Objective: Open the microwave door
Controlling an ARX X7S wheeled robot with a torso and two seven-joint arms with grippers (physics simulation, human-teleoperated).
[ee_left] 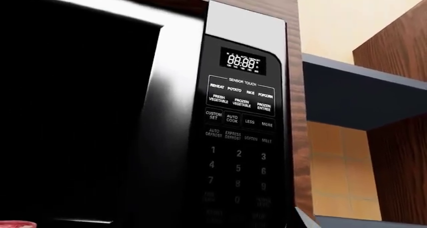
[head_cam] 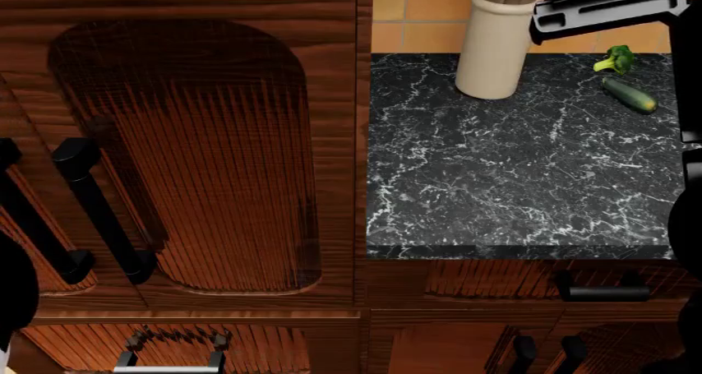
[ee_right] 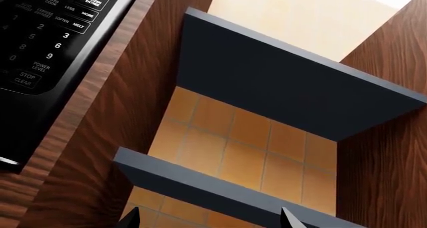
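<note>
The tall wooden cabinet (head_cam: 181,144) filled the left half of the head view, its arched panel door shut and two black bar handles (head_cam: 99,210) standing near its left edge. Beside it on the right lay the black marble desk (head_cam: 515,185), with drawer fronts and another black handle (head_cam: 606,292) beneath its front edge.

The microwave (ee_left: 133,112) showed only in the wrist views (set into wood panelling, seen from below). Its door (ee_left: 73,107) was shut, the dark window flush with the steel frame. Just beside the door was the control panel (ee_left: 240,138), with a lit display (ee_left: 243,61) above rows of touch keys and a number pad. In the right wrist view the panel's lower corner (ee_right: 47,32) appeared, and beyond the wood side two dark shelves (ee_right: 293,82) crossed an orange tiled wall (ee_right: 247,148).

On the desk, a cream utensil crock (head_cam: 497,45) stood at the back by the tiles. Well apart to its right lay a cucumber (head_cam: 630,94), with a small broccoli floret (head_cam: 617,59) just behind it.

The right tool (ee_right: 210,220) showed only two dark fingertips (ee_right: 130,219) set wide apart, holding nothing. Of the left tool dark fingertips were visible at the bottom edge, set wide apart.
</note>
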